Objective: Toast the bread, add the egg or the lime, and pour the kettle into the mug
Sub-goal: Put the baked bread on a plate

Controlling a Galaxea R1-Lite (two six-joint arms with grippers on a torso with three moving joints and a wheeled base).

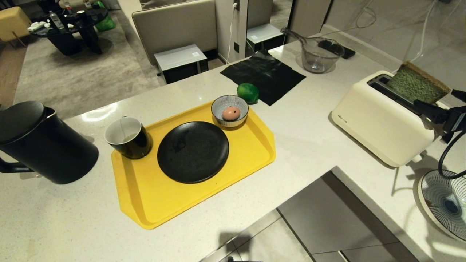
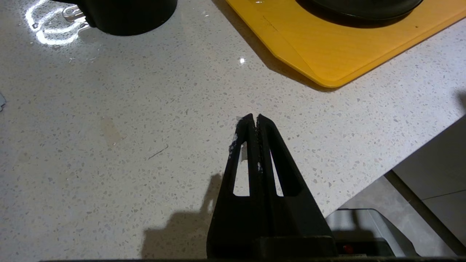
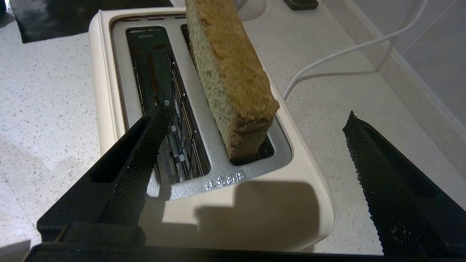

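Straddling bread, jaws wide, empty.

left gripper, jaws pressed together, hangs over the speckled counter near a yellow tray.

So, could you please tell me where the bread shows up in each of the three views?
Head view: the bread stands tilted in the toaster, far right, in the slot away from the tray.
Left wrist view: not in it.
Right wrist view: top centre, the bread sticks out of one slot, beyond the open right gripper.
Shared landmark: the cream toaster.
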